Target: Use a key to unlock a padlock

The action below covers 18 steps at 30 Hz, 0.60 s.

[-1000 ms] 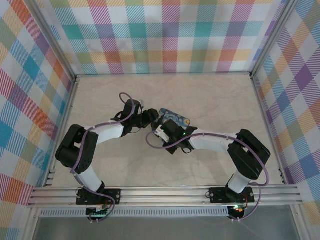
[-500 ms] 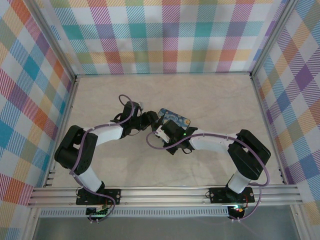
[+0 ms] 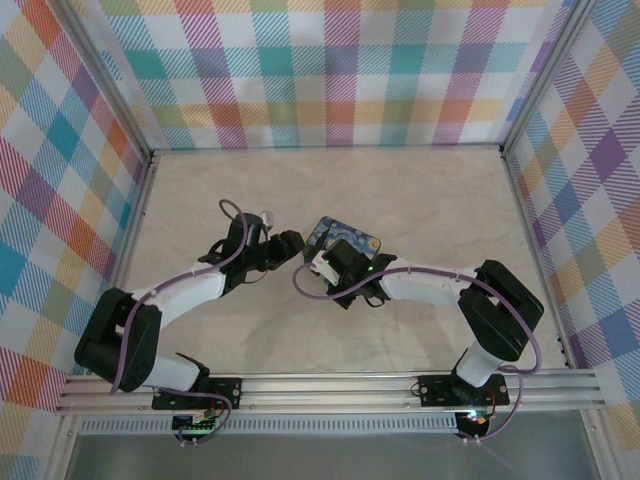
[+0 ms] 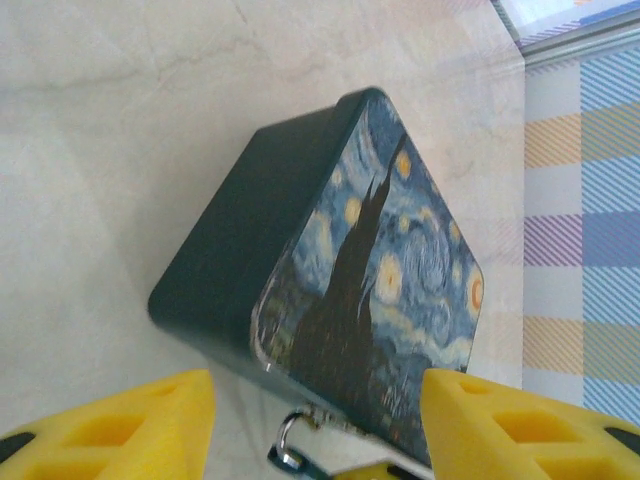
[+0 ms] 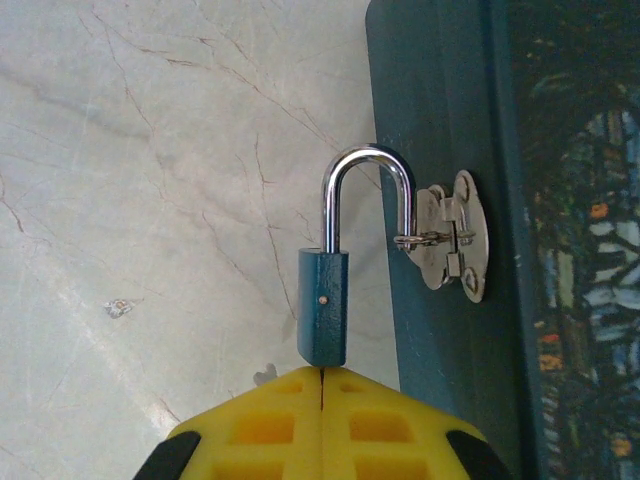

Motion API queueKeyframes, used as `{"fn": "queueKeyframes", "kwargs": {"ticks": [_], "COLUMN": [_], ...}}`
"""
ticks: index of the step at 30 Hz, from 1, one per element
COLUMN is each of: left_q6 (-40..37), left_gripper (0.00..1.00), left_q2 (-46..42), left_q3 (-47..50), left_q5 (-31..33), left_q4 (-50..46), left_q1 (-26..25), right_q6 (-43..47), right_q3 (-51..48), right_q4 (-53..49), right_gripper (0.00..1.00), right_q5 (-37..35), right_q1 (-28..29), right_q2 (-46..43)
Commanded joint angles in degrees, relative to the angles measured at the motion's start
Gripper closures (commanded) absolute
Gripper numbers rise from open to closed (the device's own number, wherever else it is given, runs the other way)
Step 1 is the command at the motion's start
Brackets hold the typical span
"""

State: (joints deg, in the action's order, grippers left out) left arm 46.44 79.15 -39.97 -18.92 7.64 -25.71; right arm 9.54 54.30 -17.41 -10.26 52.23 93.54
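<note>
here we have the right claw [image 5: 322, 378], its chunky yellow pocketed fingers pressed flat together with only a hairline seam between them, right at the bottom end of the padlock [image 5: 323, 308]; we cannot tell whether anything is pinched in that seam. the padlock is a small blue-painted block with a polished steel shackle [image 5: 367, 170]. it is a smooth u with one leg in the block and the other hanging through the loop of a shiny stamped hasp [image 5: 450, 245] on the dark teal wall of the tin box [image 5: 430, 120]. a tiny pale sliver, the key [image 5: 265, 376] as far as we can make out, peeks out just beside the fingertip, below the block's corner. from above, the box lies near the middle of the marbled beige worktop [image 3: 430, 190], slightly toward its far edge. the left claw [image 4: 315, 400] gapes wide, gripping nothing, facing the box's rounded corner and its glossy lid of swirling painted stars.
</note>
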Motion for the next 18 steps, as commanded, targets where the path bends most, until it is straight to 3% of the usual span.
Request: {"fn": "queueKeyframes", "kwargs": {"ticks": [1,11,18], "left_q6": [-1.5,-1.64,-2.01], "left_gripper": [0.43,0.43,0.43], "left_q2": [-3.43,-6.11,-6.29], "left_q3": [3.34,5.91,6.39], "left_q5": [-2.07,-1.43,-1.22], "left_q4": [-4.64,-5.57,-5.57], "left_q1": [0.84,0.84,0.8], "right_q6": [1.31,4.78,7.26], "right_q3": [-0.42,3.44,1.0], "right_q4": [0.98,2.27,4.92], "right_gripper": [1.0,1.0,1.0], "right_q5": [0.15,-0.89,-3.85], "right_q1": [0.68,1.37,2.09], "right_q2": [-1.35,2.59,1.59]}}
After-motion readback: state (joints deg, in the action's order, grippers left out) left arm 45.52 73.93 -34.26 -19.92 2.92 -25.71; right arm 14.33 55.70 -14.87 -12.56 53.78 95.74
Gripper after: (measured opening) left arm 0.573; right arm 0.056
